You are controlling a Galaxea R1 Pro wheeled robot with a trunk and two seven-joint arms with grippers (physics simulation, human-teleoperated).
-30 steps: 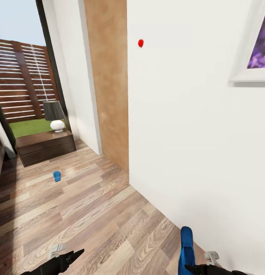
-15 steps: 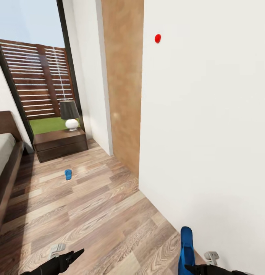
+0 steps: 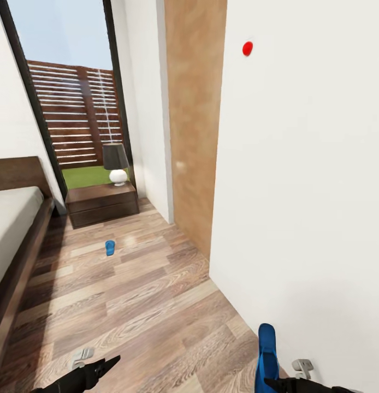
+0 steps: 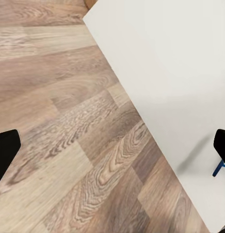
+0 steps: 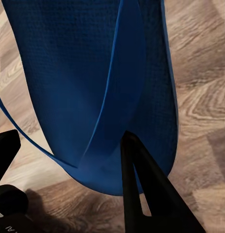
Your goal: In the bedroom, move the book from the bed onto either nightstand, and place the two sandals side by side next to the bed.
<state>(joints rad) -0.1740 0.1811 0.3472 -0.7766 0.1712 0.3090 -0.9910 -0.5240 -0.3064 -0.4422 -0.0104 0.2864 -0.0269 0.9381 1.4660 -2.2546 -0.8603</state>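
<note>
I'm looking down a white-walled room [image 3: 298, 180] with a brown wood-plank floor [image 3: 140, 295] running ahead of me. At the far end stands a tall black-framed window [image 3: 69, 93] showing a slatted wooden fence and a strip of grass. A tan wood-textured panel [image 3: 192, 120] covers the wall's corner edge on my right, and a small red dot [image 3: 247, 48] sits high on the white wall.

On my left lies the large low bed with dark brown wooden frame and light-grey mattress [image 3: 12, 218], its headboard against the far wall. Beside its head, under the window, stands the low dark-brown wooden nightstand [image 3: 102, 203], carrying a white-based lamp with a dark shade [image 3: 116, 162].

One bright blue flip-flop sandal [image 3: 110, 247] lies on the floor in front of the nightstand, apart from the bed. The other blue sandal [image 3: 267, 355] is up at my right gripper [image 3: 290, 385], close to the wall; in the right wrist view its sole [image 5: 93, 87] hangs over the planks with a black finger [image 5: 141, 194] hooked at the strap, so those jaws are pinching it.

My left gripper [image 3: 99, 368] hangs low over bare floor, jaws spread wide with nothing between them.
</note>
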